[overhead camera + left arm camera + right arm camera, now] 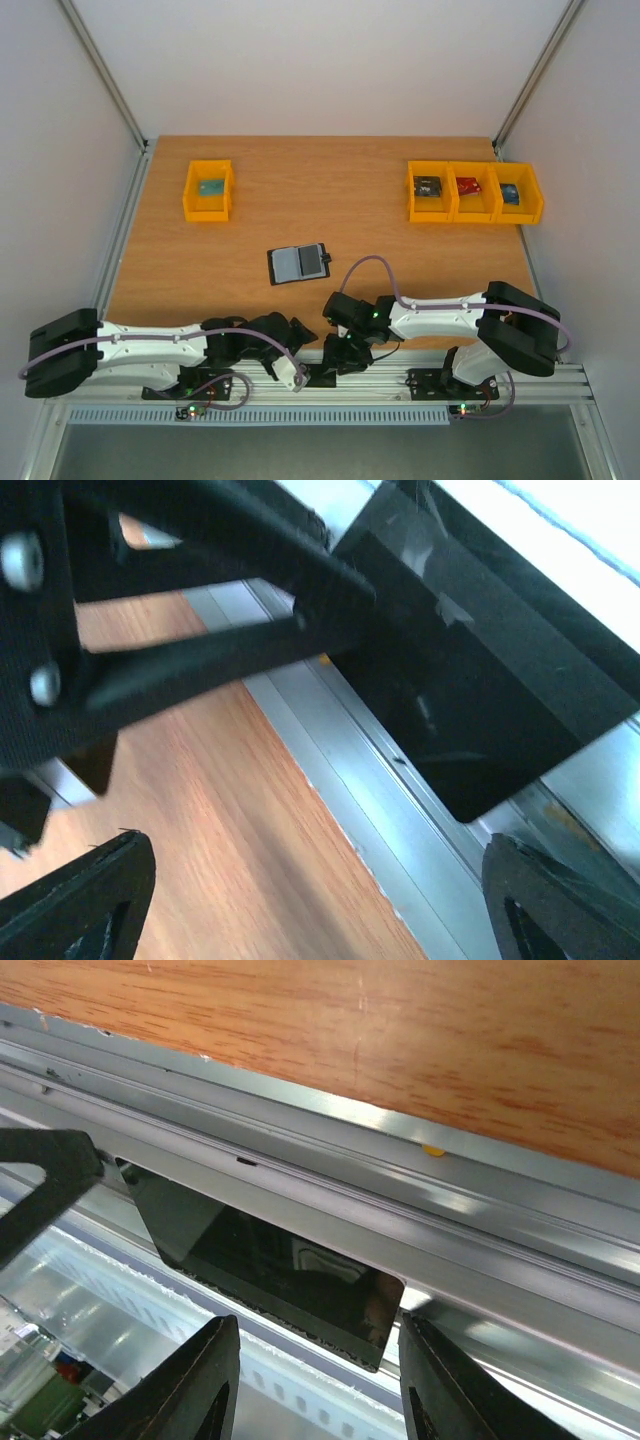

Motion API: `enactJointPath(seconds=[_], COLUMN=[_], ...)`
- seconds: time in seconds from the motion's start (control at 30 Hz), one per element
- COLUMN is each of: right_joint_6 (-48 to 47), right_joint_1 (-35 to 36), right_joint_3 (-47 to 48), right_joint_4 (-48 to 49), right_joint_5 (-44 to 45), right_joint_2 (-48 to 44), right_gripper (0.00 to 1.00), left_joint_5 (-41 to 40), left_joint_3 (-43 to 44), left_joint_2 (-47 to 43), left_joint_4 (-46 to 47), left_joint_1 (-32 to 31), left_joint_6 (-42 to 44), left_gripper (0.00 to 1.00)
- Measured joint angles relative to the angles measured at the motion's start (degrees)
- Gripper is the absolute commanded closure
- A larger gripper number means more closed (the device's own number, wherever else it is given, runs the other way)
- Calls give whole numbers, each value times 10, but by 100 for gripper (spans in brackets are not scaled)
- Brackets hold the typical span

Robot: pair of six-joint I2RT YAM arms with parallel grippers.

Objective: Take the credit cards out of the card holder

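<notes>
Four yellow bins stand on the wooden table (400,250), all farther from the arms than the card holder (298,263). The card holder lies open and flat with its blue-grey pockets facing up and its small black tab (327,261) sticking out of its right edge.

One bin, the lone bin (207,213), sits beyond the card holder and to its left. It holds a flat teal piece (210,187).

The other three stand touching in a row beyond the card holder and well to its right:
- The first bin (430,213), the nearest of the row to the card holder, holds a dark thing (428,186).
- The middle bin (470,213) holds a red thing (467,185) with pale marks.
- The last bin (518,216) holds a blue thing (510,193).

All three are too small to name.

Both grippers are on the near side of the card holder, over the aluminium rail (450,1210) at the table's edge.

The right gripper (318,1325) has nothing between its fingers. The jaws are partly closed above a black plate, which lies glossy and flat on the rail, well apart from the card holder.

The left gripper (315,845) is just beside it with its jaws spread wide and nothing between them. Its two fingers (90,890) show only at the bottom corners of its wrist view, apart from the plate.
</notes>
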Motion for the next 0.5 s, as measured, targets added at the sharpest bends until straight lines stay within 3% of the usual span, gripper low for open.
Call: enactJointPath(seconds=[0.17, 0.5], right_joint_6=[5, 35], right_joint_1=[1, 0], right_joint_3=[0, -1], right_joint_4=[7, 13], right_joint_5=[-1, -1], right_joint_2=[2, 2], right_gripper=[56, 55], left_joint_5=[-30, -37], left_joint_3=[-9, -9], left_joint_2=[15, 26], left_joint_4=[55, 64], left_joint_1=[-33, -37], left_joint_6=[16, 17], left_gripper=[8, 8])
